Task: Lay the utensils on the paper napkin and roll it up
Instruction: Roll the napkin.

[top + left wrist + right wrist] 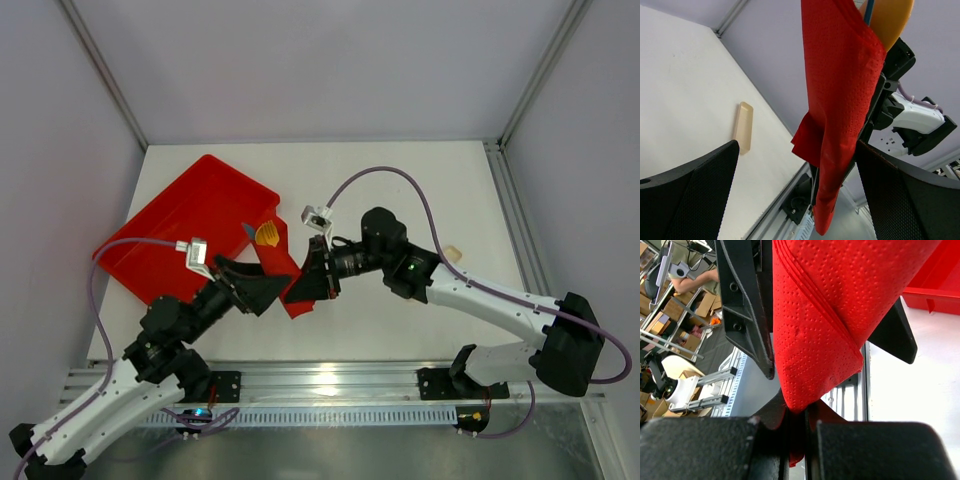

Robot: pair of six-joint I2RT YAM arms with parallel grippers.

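**Where it hangs between the two arms: one red paper napkin (284,258)**

Thin red paper, dimpled all over with embossed dots. Folded into several layers, the edges showing as parallel ridges. It droops as a long narrow drape with a loose lower corner.

Location: in the air above the table (400,190), one end pinched in the right gripper (797,440), whose jaws are closed on the paper.

Left gripper (262,288): spread wide, its fingers (690,200) either side of the drape.

One pale tan shallow tray lies flat on the table, well apart.

Red tray (190,225): far left.
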